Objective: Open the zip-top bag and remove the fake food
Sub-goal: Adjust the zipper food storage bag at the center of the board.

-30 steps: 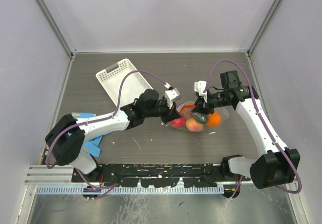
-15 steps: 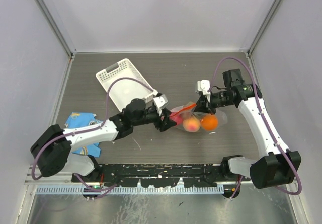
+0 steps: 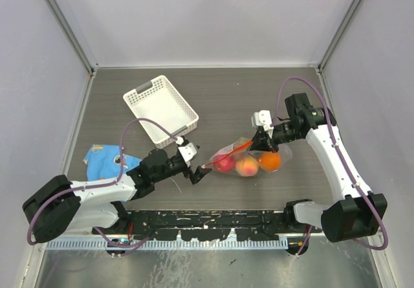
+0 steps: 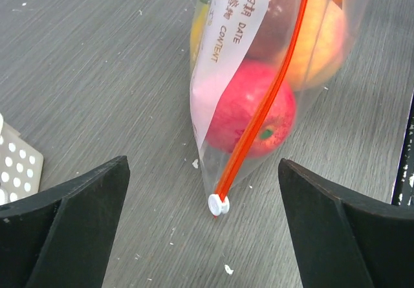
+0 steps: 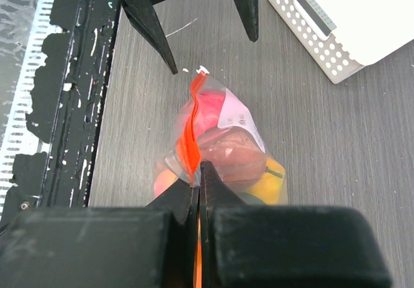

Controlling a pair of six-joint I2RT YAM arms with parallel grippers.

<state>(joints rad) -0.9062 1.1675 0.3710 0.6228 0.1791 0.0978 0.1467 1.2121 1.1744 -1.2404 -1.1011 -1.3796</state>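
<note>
Left wrist view is showing the left gripper (image 4: 202, 171) spread wide, holding nothing, with the bag (image 4: 226, 35) just in front of it. The right gripper (image 5: 199, 169) is pressing its fingers together on the orange zip strip (image 5: 187, 139) at the far end of the bag. The bag is sitting on the gray table (image 3: 226, 94), between the two grippers, with the toy fruit (image 4: 255, 116) inside it.

Some things are looking risky. The bag is thin, clear and shiny, so it is likely slipping easily out of a small pinch, and the fruit is pulling on it. The white slider (image 4: 218, 204) is tiny and round, so the open fingers may be missing it or grabbing only loose plastic. The fruit is smooth, hard and ball-shaped, so once out it could be rolling away across the flat, streaky table. The plastic is also crinkling and folding, hiding where the opening is.
</note>
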